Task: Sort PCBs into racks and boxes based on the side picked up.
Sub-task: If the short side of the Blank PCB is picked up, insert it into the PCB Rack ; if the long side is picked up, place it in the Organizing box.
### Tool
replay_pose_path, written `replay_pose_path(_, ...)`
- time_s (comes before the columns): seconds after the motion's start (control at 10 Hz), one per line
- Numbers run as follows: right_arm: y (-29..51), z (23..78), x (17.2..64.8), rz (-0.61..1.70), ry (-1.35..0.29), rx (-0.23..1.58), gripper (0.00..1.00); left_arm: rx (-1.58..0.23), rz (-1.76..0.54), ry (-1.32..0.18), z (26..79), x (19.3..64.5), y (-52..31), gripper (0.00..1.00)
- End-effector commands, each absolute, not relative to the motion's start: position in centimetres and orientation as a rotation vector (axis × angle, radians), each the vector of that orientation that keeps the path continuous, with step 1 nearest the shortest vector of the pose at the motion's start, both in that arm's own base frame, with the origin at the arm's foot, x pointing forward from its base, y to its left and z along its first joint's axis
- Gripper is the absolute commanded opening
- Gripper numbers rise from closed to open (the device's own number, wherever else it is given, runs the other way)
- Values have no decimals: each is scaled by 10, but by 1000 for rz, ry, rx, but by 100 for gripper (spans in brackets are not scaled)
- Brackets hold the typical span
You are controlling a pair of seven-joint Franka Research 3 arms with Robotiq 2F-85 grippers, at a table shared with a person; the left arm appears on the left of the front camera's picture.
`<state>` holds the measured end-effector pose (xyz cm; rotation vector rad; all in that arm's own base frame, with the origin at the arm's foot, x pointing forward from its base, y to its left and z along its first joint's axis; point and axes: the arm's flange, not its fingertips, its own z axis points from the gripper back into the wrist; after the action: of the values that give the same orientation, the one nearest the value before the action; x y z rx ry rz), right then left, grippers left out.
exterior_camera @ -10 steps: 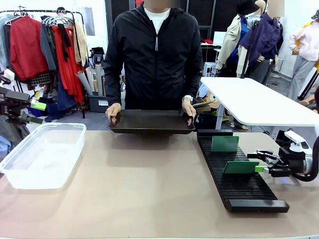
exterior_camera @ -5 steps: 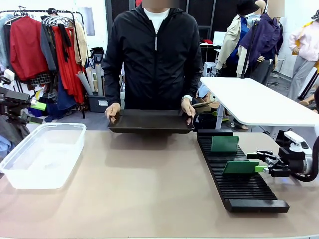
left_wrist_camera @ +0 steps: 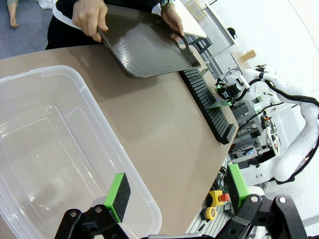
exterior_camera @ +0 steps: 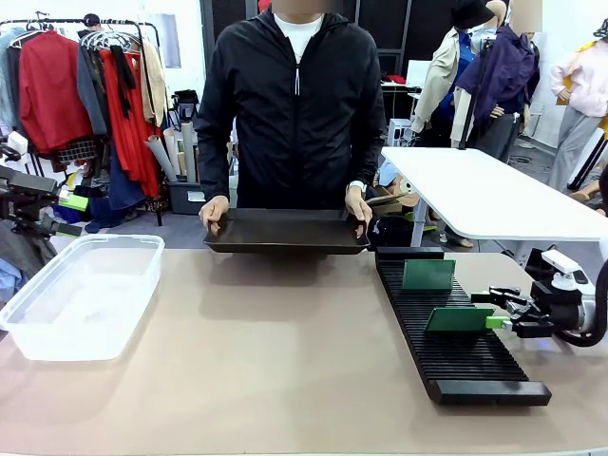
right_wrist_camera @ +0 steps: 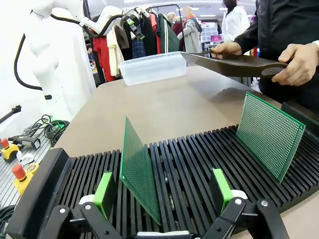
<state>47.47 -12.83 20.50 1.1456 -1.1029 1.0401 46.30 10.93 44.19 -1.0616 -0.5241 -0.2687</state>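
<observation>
On the worktop point(exterior_camera: 285, 361), two PCBs point(right_wrist_camera: 270, 133) point(right_wrist_camera: 139, 172) stand slotted in the rack point(exterior_camera: 456, 342), the box point(exterior_camera: 81, 294) and person's tray point(exterior_camera: 288, 231) hold none, right tool point(right_wrist_camera: 167, 196) spread wide around one board, gripping nothing, left tool point(left_wrist_camera: 177, 191) open.

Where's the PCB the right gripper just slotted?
The nearer PCB stands upright in the black rack on the table's right side, between the open fingers of the right gripper, with the other PCB standing a few slots farther toward the person.

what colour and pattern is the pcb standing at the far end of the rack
Green, covered in a fine grid of small dots, on the PCB in the rack; best in the right wrist view.
</observation>
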Motion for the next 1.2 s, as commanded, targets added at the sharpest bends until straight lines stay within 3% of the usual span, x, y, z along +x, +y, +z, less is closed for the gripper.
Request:
replay_pose_path(0.0, -128, 206, 475, 1047, -1110, 1141, 100, -1063, -266, -522, 444, 462, 109, 100)
replay_pose_path(0.7, -128, 205, 475, 1040, -1103, 1146, 100, -1063, -266, -522, 444, 462, 109, 100)
replay_pose_path(1.1, -107, 277, 463, 963, -999, 1201, 100, -1063, -266, -522, 444, 462, 109, 100)
